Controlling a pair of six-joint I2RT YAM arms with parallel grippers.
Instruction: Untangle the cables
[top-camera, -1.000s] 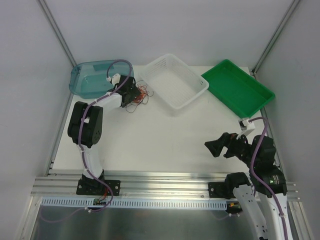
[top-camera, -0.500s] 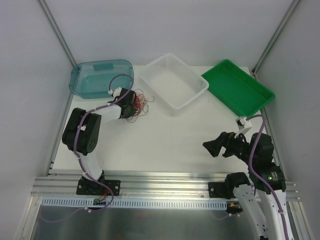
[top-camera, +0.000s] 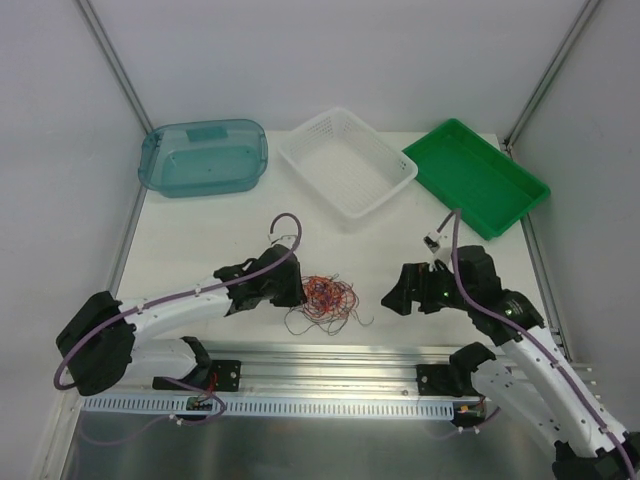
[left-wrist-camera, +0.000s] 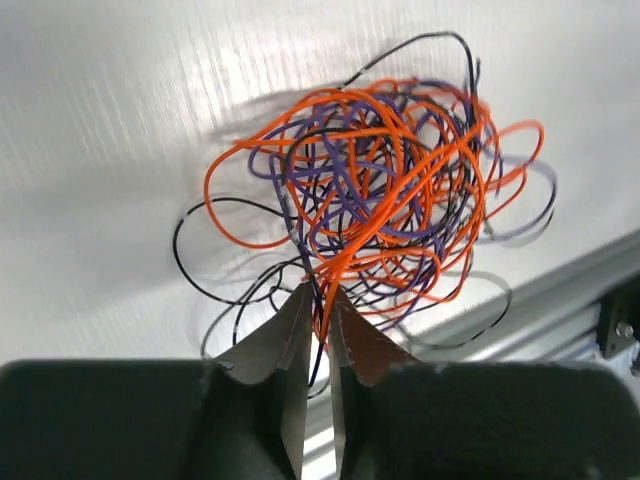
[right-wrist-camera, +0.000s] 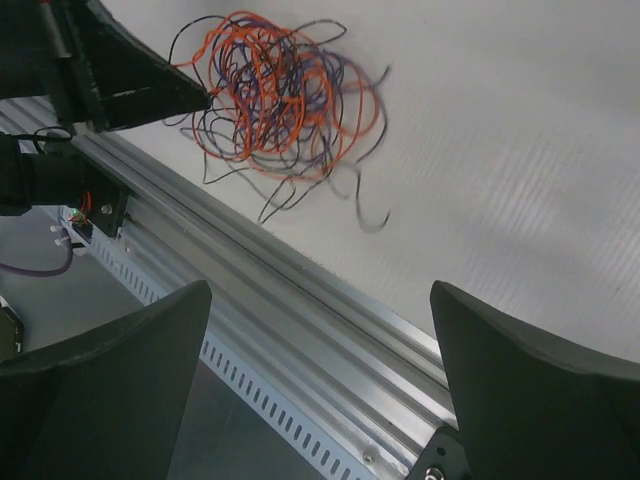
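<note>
The cables (top-camera: 325, 298) lie as one red-orange/black/purple tangle at 6 o'clock on the table (top-camera: 240, 240), just beside the front rail (top-camera: 330, 355). L gripper (left-wrist-camera: 318, 300) sits at their 9 o'clock, jaws clenched on a few strands at the rim, prob. as an anchor so loops can be tugged free from the other side. R gripper (top-camera: 395, 300) hangs at 3 o'clock, jaws spread wide, nothing in them, near but not touching. Tight at 6 by the rail edge; open room toward 12, w/ teal tub (top-camera: 160, 165), white basket (top-camera: 300, 150) & green tray (top-camera: 520, 180) at 10, 12 & 2
</note>
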